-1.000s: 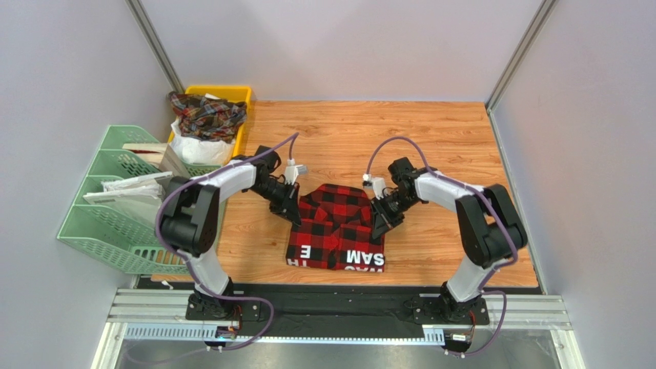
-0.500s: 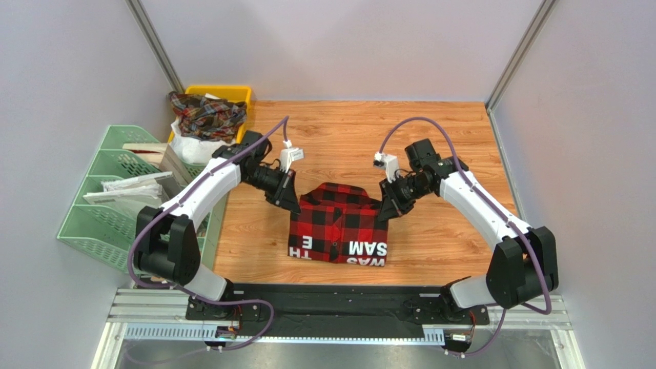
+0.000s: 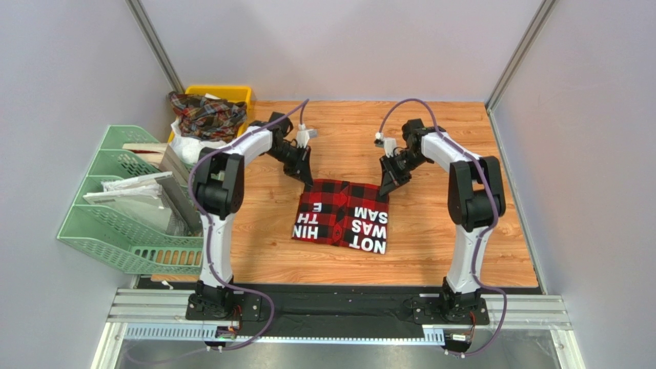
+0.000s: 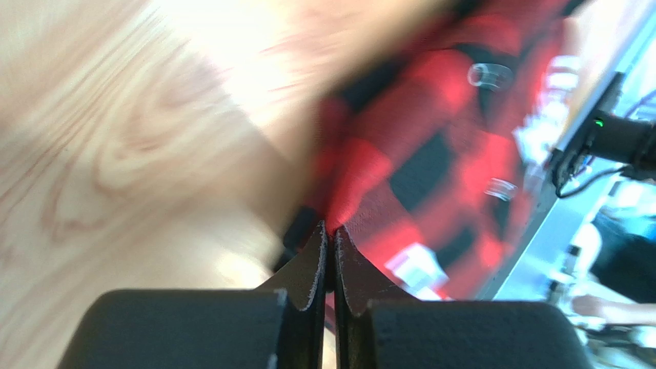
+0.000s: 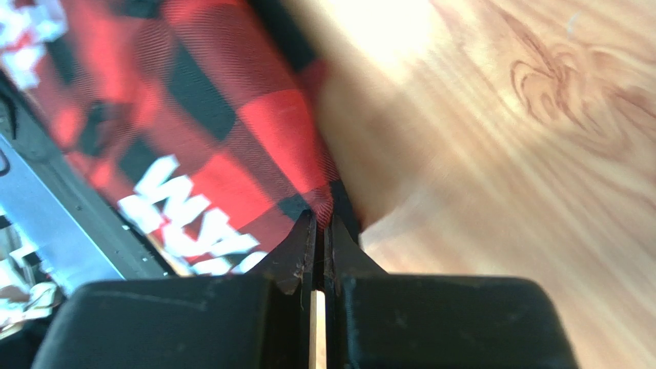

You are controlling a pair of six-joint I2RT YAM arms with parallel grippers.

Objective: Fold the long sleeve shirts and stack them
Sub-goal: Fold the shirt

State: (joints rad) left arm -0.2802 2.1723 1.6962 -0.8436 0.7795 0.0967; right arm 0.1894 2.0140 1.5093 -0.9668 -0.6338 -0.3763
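Red-and-black buffalo-check shirt (image 3: 341, 217), folded flat, white block lettering upward

Red-and-black check shirt (image 3: 336, 209), white lettering (image 3: 368, 231)

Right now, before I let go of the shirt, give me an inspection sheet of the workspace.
Surface: wood-grain table, no damage seen.
Job's things: red shirt folded flat mid-table, white lettering up; plaid cloth, perhaps another shirt, bundled in the bin.
Clutter: the bin is yellow, at the far left corner; green rack with papers by the left edge.
Grippers: left gripper shut on the red shirt's far left corner; right gripper shut on its far right corner.
Cables: purple cables loop above both arms, off the red shirt.
Surroundings: grey walls on three sides; nothing else seen.
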